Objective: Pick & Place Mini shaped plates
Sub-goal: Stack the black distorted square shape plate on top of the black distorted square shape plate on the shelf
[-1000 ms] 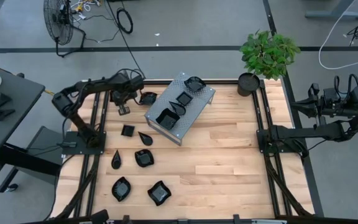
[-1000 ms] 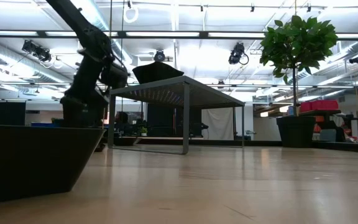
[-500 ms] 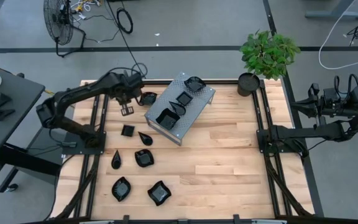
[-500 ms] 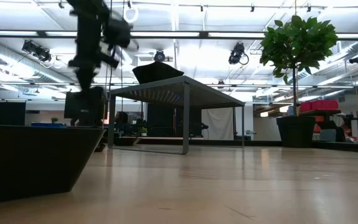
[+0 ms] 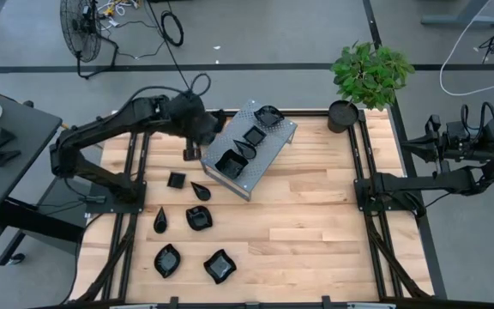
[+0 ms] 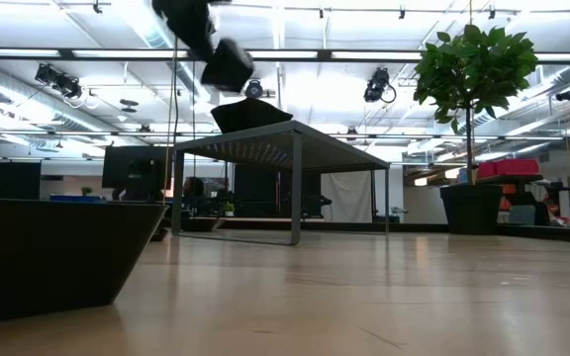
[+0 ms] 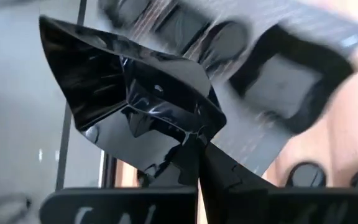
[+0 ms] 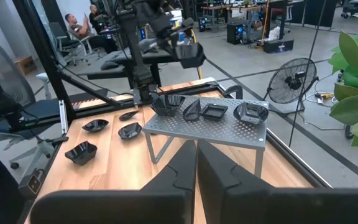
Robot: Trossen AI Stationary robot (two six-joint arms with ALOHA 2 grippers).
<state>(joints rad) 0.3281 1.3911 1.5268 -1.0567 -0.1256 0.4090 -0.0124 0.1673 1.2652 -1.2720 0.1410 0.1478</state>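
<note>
Left tool [image 5: 202, 129] is clamped on the rim of a glossy black wavy-rimmed mini plate [image 7: 135, 106], held in the air just off the near-left edge of the perforated grey metal rack [image 5: 268, 150]. In the left wrist view the plate hangs tilted from the pinch, its bowl facing the camera. Right tool [image 8: 196, 163] is shut with nothing between its fingers; that arm is parked off the right side of the desk [image 5: 316, 215].

Rack top carries four plates: a large square one [image 5: 231, 163] at the near end, a teardrop [image 5: 245, 149], a small square [image 5: 255, 135] and a wavy one [image 5: 269, 116] at the far end. Seven more plates lie on the desk to the left, among them a teardrop [image 5: 201, 190] and a wavy dish [image 5: 219, 266].

Judgement on the step: carry to rack, place.
- Free space looks to be the bare strip beside the row; aim there, not over a seated plate.
- Level the plate before lowering, since a rim pinch lets it swing.
- Clear the rack edge in height first.
- Release only once the base sits flat; glossy plate may slide on the metal.
</note>
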